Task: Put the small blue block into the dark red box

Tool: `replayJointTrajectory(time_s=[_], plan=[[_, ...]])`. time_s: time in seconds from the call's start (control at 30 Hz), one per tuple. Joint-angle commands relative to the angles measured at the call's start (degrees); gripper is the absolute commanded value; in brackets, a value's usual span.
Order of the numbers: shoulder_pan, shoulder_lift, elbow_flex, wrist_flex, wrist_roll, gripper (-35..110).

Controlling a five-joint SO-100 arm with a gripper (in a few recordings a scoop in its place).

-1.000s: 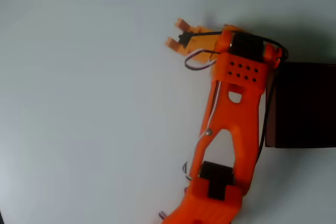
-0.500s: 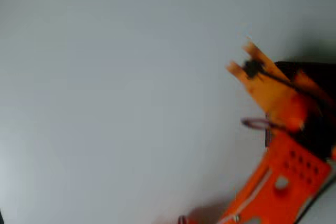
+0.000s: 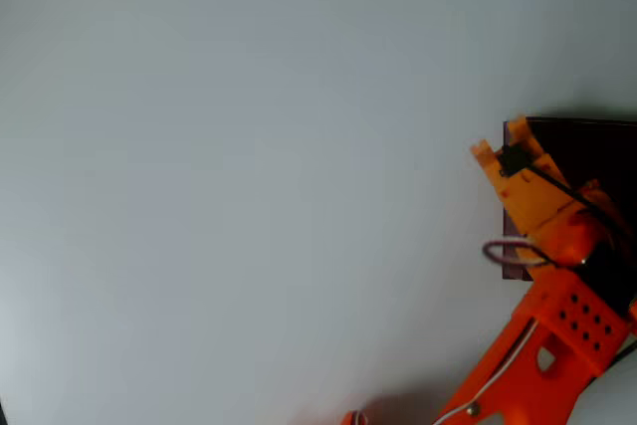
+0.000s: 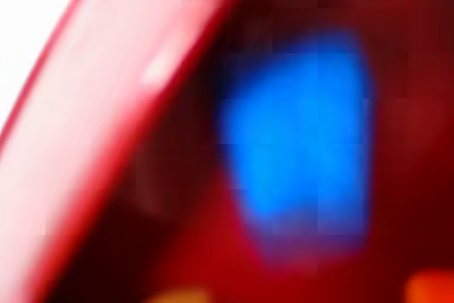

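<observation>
Orange arm's gripper (image 3: 495, 143) over dark red box's (image 3: 587, 146) left wall | small blue block (image 4: 298, 133) blurred, close against red interior | finger opening, hold: cannot tell | step: delivery; next likely release, if still held.

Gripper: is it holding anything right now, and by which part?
Cannot be told. The gripper sits at the box edge; the wrist view shows a blurred blue block against red, with no visible finger contact.
</observation>
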Motion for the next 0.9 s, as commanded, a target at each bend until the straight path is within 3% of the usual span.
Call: replayJointTrajectory(time_s=[0.0, 0.13, 0.33, 0.4, 0.73, 0.87], plan=[[0.2, 1.4, 1.1, -0.4, 0.3, 16], [-0.6, 7.1, 4.5, 0.5, -0.2, 15], [-7.6, 30.0, 20.8, -0.9, -6.2, 8], [-11.9, 39.6, 26.4, 0.2, -9.1, 0], [-37.9, 95.6, 51.5, 8.1, -14.0, 3], [-44.5, 102.4, 54.4, 11.2, -12.2, 0]])
